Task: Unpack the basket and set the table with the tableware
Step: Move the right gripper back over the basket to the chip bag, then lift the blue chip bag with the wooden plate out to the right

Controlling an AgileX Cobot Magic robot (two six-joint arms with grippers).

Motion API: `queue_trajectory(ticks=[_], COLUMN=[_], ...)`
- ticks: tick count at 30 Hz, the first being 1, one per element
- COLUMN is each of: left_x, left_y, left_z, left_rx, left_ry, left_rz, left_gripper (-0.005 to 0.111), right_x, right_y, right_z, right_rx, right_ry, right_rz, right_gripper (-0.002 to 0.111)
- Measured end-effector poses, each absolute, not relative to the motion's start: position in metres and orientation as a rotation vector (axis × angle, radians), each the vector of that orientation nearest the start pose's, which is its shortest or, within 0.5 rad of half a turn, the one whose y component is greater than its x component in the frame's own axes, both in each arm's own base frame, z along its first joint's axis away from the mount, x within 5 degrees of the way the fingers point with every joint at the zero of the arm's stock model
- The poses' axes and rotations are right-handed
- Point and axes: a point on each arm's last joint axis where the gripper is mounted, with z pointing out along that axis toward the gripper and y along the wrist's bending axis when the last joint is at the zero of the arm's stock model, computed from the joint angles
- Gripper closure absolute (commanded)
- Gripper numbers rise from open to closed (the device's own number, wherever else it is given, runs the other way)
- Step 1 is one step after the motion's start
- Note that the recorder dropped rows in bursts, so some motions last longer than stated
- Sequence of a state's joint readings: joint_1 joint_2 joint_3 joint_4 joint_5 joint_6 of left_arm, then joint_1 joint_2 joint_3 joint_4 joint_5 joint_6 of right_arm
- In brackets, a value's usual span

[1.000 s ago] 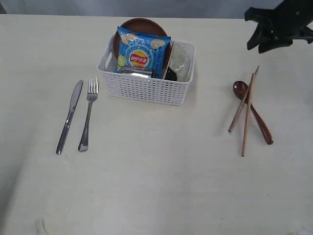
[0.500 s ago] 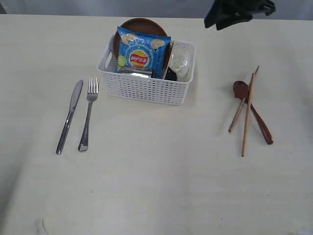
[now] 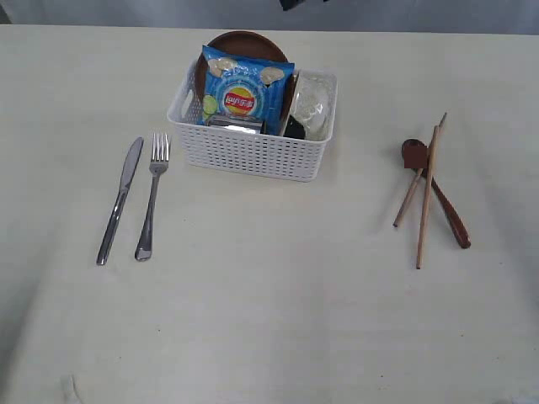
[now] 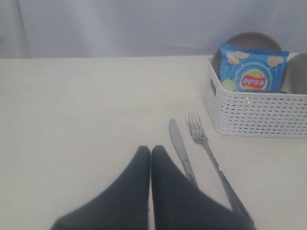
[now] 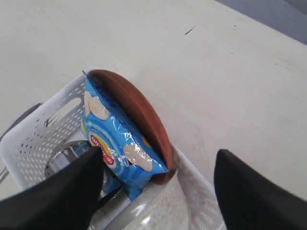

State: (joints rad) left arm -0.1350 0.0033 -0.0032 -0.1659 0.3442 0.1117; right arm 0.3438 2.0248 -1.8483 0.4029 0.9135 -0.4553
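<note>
Hovering over perforated white basket [image 5: 26, 146], right gripper [image 5: 159, 154] gapes wide; left gripper [image 4: 150, 149] closed.

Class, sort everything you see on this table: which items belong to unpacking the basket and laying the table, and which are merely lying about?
Belongs to the job: white lattice plastic basket; steel knife; steel fork; dark red spoon; two wooden chopsticks; round brown plate; off-white bowl; steel cylindrical cup.

Just lying about: blue snack packet, inside the basket.
</note>
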Motion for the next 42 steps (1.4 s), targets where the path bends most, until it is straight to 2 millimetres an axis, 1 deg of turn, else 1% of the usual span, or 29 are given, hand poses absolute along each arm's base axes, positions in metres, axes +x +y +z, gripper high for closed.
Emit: queue_trajectory(ticks=[4, 6, 9, 13, 17, 21, 22, 26, 28, 30, 31, 36, 40, 42], left_x=[0.052, 0.052, 0.052, 0.052, 0.052, 0.052, 0.052, 0.052, 0.052, 0.052, 0.052, 0.052, 0.052, 0.052], left_y=[-0.012, -0.012, -0.012, -0.012, -0.012, -0.012, -0.012, -0.012, -0.012, -0.012, -0.012, -0.012, -0.012, -0.012], left_z=[0.183, 0.183, 0.183, 0.183, 0.183, 0.183, 0.183, 0.183, 0.183, 0.183, 0.183, 0.183, 0.183, 0.183], left_rx=[0.122, 0.122, 0.122, 0.122, 0.122, 0.122, 0.122, 0.122, 0.122, 0.122, 0.122, 0.122, 0.122, 0.122], left_ry=[1.823, 1.823, 1.823, 1.823, 1.823, 1.823, 1.823, 1.823, 1.823, 1.823, 1.823, 1.823, 1.823, 1.823], left_rz=[-0.178, -0.178, -0.178, -0.178, -0.178, -0.178, -0.178, -0.178, -0.178, -0.178, -0.178, -0.178, -0.178, -0.178], left_gripper=[0.107, 0.107, 0.107, 0.107, 0.107, 0.107, 0.107, 0.107, 0.107, 0.107, 0.107, 0.107, 0.107, 0.107], right_x=[0.431, 0.434, 0.438, 0.445, 0.446, 0.447, 0.449, 0.453, 0.455, 0.456, 0.457, 0.459, 0.463, 0.466], right_y=[0.189, 0.195, 0.201, 0.204, 0.205, 0.208, 0.209, 0.210, 0.210, 0.210, 0.210, 0.210, 0.214, 0.216], right_z=[0.265, 0.253, 0.238, 0.223, 0.216, 0.210, 0.204, 0.186, 0.183, 0.182, 0.183, 0.185, 0.198, 0.209], right_rx=[-0.977, -1.079, -1.175, -1.220, -1.260, -1.265, -1.266, -1.258, -1.250, -1.251, -1.243, -1.228, -1.241, -1.231], right_ry=[2.341, 2.286, 2.212, 2.161, 2.135, 2.117, 2.123, 2.148, 2.148, 2.138, 2.132, 2.118, 2.079, 2.045], right_rz=[0.478, 0.509, 0.553, 0.536, 0.526, 0.565, 0.575, 0.583, 0.573, 0.558, 0.547, 0.536, 0.558, 0.570], right_gripper=[0.045, 0.045, 0.045, 0.045, 0.045, 0.045, 0.046, 0.054, 0.069, 0.101, 0.108, 0.109, 0.109, 0.109])
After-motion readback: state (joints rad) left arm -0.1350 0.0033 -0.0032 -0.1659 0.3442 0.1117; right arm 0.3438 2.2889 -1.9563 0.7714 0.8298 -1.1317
